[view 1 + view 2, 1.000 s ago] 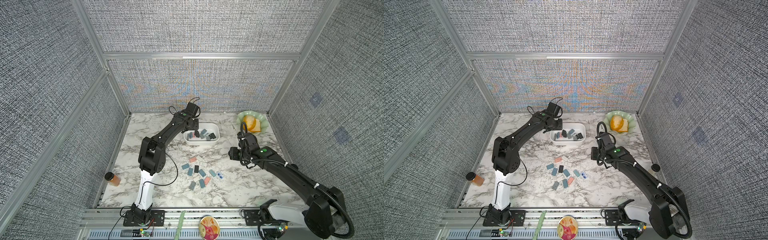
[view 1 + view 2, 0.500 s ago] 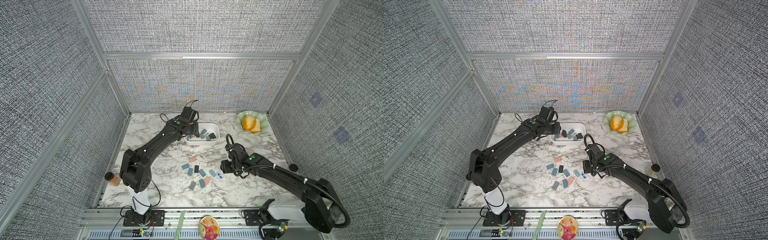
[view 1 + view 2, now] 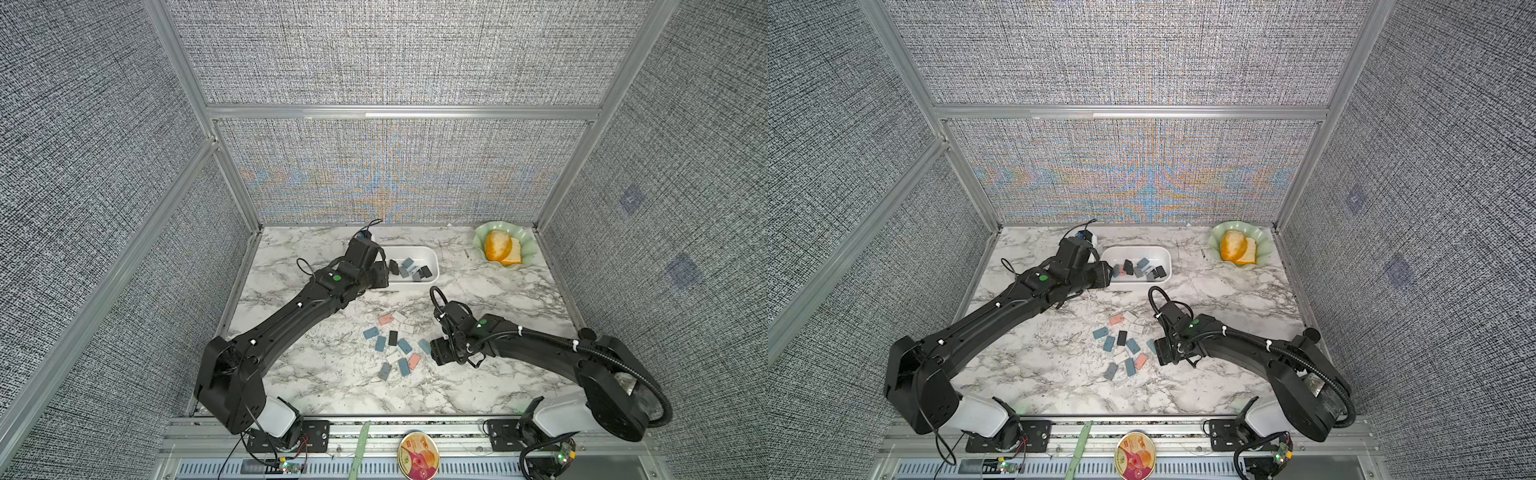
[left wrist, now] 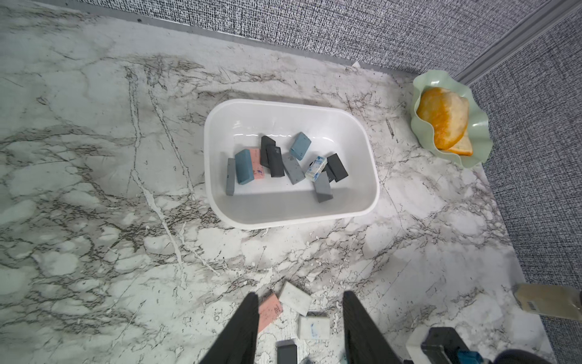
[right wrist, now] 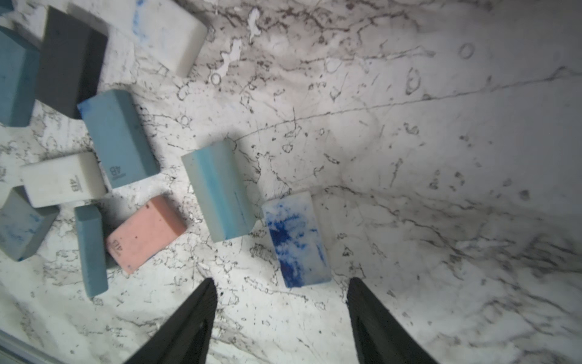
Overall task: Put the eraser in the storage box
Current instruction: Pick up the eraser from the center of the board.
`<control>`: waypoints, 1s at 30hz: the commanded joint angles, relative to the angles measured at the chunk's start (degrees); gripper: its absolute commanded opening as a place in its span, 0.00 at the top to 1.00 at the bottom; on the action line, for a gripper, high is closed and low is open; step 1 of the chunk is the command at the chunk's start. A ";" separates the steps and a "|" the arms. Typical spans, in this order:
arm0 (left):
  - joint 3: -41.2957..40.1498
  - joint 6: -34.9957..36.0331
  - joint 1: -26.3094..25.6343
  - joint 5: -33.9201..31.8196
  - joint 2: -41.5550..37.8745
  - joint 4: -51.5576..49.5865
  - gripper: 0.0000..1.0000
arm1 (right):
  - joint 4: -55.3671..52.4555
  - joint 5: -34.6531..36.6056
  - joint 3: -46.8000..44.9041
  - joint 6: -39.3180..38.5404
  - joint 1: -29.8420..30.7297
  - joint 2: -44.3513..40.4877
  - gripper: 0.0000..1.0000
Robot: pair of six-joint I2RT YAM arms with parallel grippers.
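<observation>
The white storage box [image 3: 432,259] stands at the back middle of the marble table, with several erasers [image 4: 244,165] of grey, black, teal and pink lying in it. More loose erasers [image 3: 395,349] lie scattered mid-table. My left gripper [image 4: 299,299] hangs open and empty by the box's left end [image 3: 1106,272]. My right gripper [image 5: 282,283] is low at the right edge of the loose pile, open with nothing between its fingers. A blue-stained white eraser [image 5: 296,239] lies just beyond its fingertips, and a pale blue eraser [image 5: 219,192] sits beside that one.
A pale green scalloped dish [image 3: 525,253] holding orange bread sits in the back right corner. A small black knob [image 3: 586,332] stands near the table's right edge. A round tin [image 3: 417,455] lies on the front rail. Mesh walls enclose three sides.
My right arm has swung forward and left down to the loose erasers, and its jaws have opened wider. My left arm's elbow has swung toward the front left while its gripper stayed by the box.
</observation>
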 commanded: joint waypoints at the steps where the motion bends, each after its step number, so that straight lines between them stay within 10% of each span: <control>1: -1.16 -1.50 -0.10 -1.67 -1.71 1.78 0.54 | 1.18 0.82 -0.34 -0.37 0.15 1.12 0.31; 17: -5.54 -3.27 -0.37 -5.63 -6.90 1.97 0.55 | 0.44 3.83 0.75 -3.53 0.18 4.72 0.33; 30: -5.79 -3.14 -0.36 -7.76 -7.96 0.72 0.55 | 0.96 2.87 1.08 -2.56 0.17 5.35 0.56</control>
